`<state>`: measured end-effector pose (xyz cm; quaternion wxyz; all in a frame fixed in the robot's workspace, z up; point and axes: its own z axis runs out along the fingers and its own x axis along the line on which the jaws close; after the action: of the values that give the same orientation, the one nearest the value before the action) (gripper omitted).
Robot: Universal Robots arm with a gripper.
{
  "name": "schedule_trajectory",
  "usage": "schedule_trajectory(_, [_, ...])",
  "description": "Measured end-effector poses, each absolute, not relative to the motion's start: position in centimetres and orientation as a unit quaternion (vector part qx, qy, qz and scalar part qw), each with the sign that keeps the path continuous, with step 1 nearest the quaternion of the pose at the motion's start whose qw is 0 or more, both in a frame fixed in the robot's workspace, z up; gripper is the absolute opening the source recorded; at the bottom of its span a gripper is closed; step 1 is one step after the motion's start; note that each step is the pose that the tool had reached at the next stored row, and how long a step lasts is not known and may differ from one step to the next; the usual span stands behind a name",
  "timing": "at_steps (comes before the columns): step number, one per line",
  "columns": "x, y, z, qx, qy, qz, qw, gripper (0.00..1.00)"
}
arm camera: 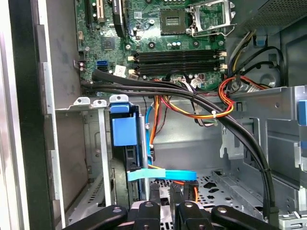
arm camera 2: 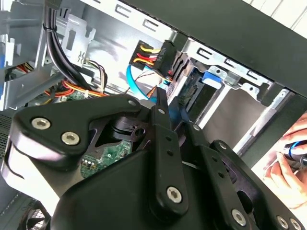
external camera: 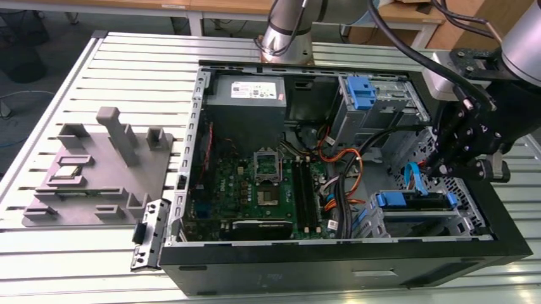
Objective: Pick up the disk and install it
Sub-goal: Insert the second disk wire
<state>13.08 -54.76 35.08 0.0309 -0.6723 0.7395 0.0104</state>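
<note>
From the first wrist view I see my tool (arm camera: 165, 191) hanging inside the PC case (external camera: 338, 266), tips close together with just a slim gap, nothing pinched between them as far as I can tell. Just past the tips a light-blue flat cable (arm camera: 160, 175) runs across, touching or nearly so; can't tell which.

The disk (arm camera: 125, 143) sits just beyond and to one side of the tool, already standing on edge in the lower drive bay, blue rail tab facing me, dark body behind it. Tool is near it but apart, not gripping it. In the exterior view the disk (external camera: 412, 201) lies in the bay at the case's near corner on the exterior view's right, with the tool (external camera: 457, 166) just above and a bit behind it.

Further in: thick black cable bundle (arm camera: 182, 92) and orange/red wires crossing over the bay, then the motherboard (arm camera: 163, 43) w/ RAM slots and CPU socket. Upper bay holds a bare blue bracket (external camera: 361, 93). PSU (external camera: 247, 92) at the far end of the case.

Second wrist view: a person's hand (arm camera 2: 288, 165) by the case's outer edge. Grey fixture block (external camera: 101, 171) sits on the counter (external camera: 135, 63) to the exterior view's left, well apart.
</note>
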Motion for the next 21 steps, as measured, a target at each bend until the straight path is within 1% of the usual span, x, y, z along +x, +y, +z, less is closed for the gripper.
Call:
schedule_trajectory(11, [13.4, -53.3, 35.1, -0.672, 0.739, 0.010, 0.031, 0.24])
schedule_trajectory(21, [13.9, -53.1, 35.7, -0.672, 0.739, 0.012, 0.029, 0.24])
